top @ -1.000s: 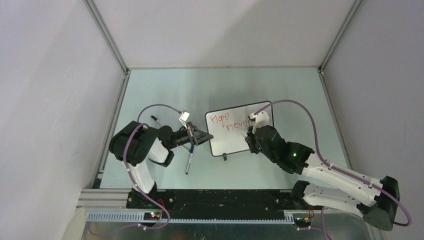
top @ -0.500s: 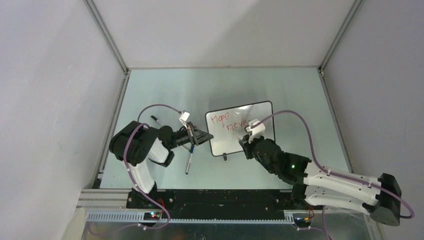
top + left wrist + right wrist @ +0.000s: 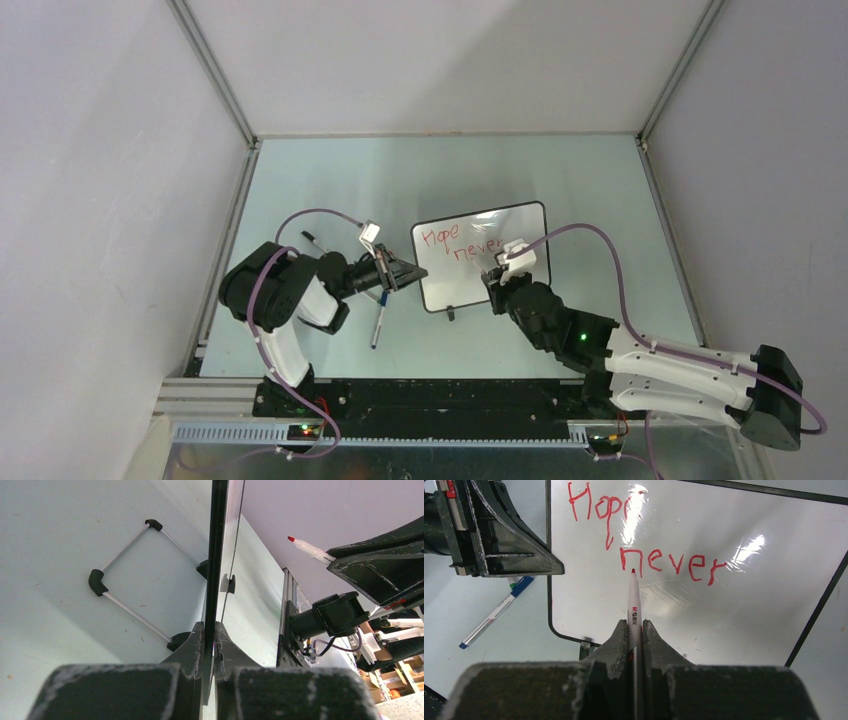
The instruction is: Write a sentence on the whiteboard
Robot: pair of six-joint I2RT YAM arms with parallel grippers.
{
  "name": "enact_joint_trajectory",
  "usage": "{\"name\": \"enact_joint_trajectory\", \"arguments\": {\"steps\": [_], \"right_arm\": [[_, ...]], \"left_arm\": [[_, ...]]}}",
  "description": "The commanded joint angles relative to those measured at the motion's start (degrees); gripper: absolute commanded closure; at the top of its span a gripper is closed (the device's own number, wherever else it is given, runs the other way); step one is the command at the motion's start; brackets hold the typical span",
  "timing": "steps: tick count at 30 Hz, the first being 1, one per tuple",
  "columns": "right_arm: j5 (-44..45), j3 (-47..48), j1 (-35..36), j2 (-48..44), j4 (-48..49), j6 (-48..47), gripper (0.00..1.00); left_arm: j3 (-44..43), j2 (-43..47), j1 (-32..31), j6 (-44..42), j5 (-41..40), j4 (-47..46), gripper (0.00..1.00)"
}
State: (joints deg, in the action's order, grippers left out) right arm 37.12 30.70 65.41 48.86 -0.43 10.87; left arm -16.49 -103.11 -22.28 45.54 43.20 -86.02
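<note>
The desk (image 3: 330,180) carried the whiteboard (image 3: 445,285) near its middle, propped on its feet between the two arms. The left hand (image 3: 408,272) was clamped narrow on the board's left edge, steadying it. The right hand (image 3: 497,285) hung over the board's near right part, pinched tight round a red marker (image 3: 633,602). The sentence (image 3: 654,560) so far read "Hope never" in red, in two stepped lines across the upper part of the board, with bare white below.

By the look of it, the writing step was in hand and partly done. The two words read unfinished, so a further word seemed due. The next move would call for the marker tip to be brought to the bare patch under "never" and pressed lightly while the left hand kept the board from sliding.

The right wrist view showed the words plainly, and the tip just under the first letter of "never", but not whether it touched. The left wrist view showed the board edge-on in that hand (image 3: 210,645), and the marker (image 3: 310,549) tip standing off from the board's face. A blue-capped pen (image 3: 494,615) lay on the desk beside the board.
</note>
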Motion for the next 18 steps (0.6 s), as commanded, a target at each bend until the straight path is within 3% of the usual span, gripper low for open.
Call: {"name": "enact_joint_trajectory", "arguments": {"steps": [1,18], "right_arm": [[2.46,-0.45,0.34,0.87,4.52,0.27,1.00],[-1.72,-0.42,0.17,-2.98,1.54,1.50,1.00]], "left_arm": [[-0.06,0.45,-0.36,0.21,-2.94,-1.87,0.98],[0.28,0.88,-0.74,0.05,-3.42,-1.87,1.00]]}}
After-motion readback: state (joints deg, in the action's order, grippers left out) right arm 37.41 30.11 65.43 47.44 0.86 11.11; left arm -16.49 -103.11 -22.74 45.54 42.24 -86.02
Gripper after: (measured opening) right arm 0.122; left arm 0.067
